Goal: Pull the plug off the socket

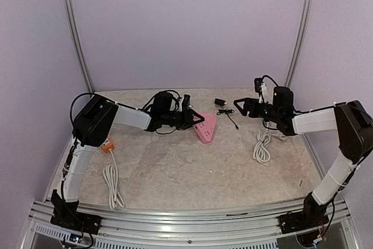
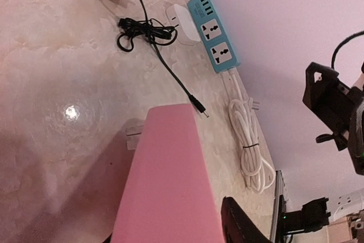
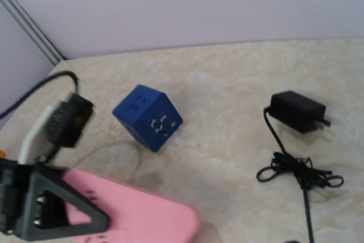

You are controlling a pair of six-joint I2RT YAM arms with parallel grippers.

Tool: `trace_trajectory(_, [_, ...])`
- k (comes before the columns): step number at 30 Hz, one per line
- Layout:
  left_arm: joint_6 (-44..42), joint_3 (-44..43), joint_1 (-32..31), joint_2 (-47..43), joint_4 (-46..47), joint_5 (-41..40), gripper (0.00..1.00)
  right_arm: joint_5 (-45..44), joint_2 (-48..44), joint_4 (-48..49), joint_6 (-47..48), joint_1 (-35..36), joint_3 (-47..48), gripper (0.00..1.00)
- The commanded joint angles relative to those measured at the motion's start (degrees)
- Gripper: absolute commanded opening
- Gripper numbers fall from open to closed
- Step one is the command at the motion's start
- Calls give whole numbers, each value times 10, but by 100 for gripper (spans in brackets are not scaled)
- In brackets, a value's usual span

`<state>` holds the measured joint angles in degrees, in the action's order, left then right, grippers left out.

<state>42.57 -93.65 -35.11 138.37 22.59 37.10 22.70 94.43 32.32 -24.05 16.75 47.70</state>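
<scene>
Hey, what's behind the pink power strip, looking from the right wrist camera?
A blue cube adapter sits just beyond the pink power strip. From above it does not show, apparently covered by the left arm.

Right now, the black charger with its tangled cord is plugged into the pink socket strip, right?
No. The black charger lies unplugged on the table, prongs bare, apart from the pink socket strip; the right wrist view shows it.

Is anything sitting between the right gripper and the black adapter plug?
Nothing visible does. Only bare table separates the right gripper from the black adapter plug; its cord trails nearer, off that line.
</scene>
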Motion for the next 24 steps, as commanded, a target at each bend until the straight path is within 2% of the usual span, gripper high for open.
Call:
trace_trajectory(1, [49, -25, 5, 30, 20, 7, 48, 2, -21, 17, 7, 6, -2, 75])
trace_trajectory(9, [26, -9, 7, -2, -51, -54, 66, 9, -34, -11, 17, 10, 4, 76])
trace_trajectory(12, [-9, 6, 5, -35, -115, -110, 86, -1, -41, -50, 37, 24, 18, 76])
trace_trajectory(15, [-41, 6, 0, -76, -213, -194, 97, -14, -51, -87, 54, 37, 31, 76])
trace_trajectory(19, [-72, 31, -10, -130, -289, -285, 99, -26, -68, -128, 66, 55, 40, 76])
trace_trajectory(24, [-103, 92, -30, -241, -343, -411, 99, -48, -79, -174, 77, 104, 57, 76])
